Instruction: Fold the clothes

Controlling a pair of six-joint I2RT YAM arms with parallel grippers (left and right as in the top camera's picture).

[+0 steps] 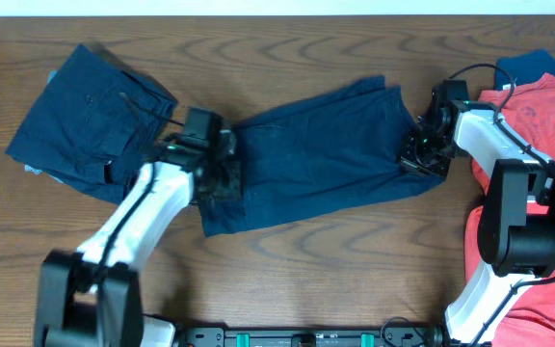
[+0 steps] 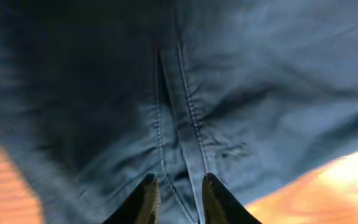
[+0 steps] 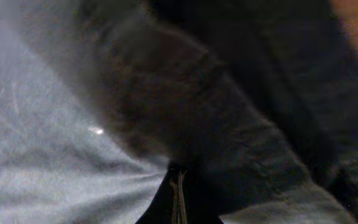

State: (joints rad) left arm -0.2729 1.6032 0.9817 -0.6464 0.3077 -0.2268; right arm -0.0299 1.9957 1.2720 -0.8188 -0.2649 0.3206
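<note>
Dark navy shorts point(image 1: 326, 154) lie spread across the middle of the table. My left gripper point(image 1: 222, 178) is at their left end. In the left wrist view its fingers point(image 2: 179, 196) are partly open above a stitched seam of the shorts point(image 2: 185, 106). My right gripper point(image 1: 420, 152) is at the shorts' right edge. In the right wrist view its fingers point(image 3: 178, 186) are pressed together on the cloth point(image 3: 216, 112), with wrinkles running out from the pinch. A second pair of navy shorts point(image 1: 90, 120) lies folded at the far left.
Coral-red shirts point(image 1: 547, 125) are piled along the right edge of the table, running down to the front right. A brighter blue garment point(image 1: 533, 66) shows behind them at the back right. The wooden table point(image 1: 306, 260) is bare along the front.
</note>
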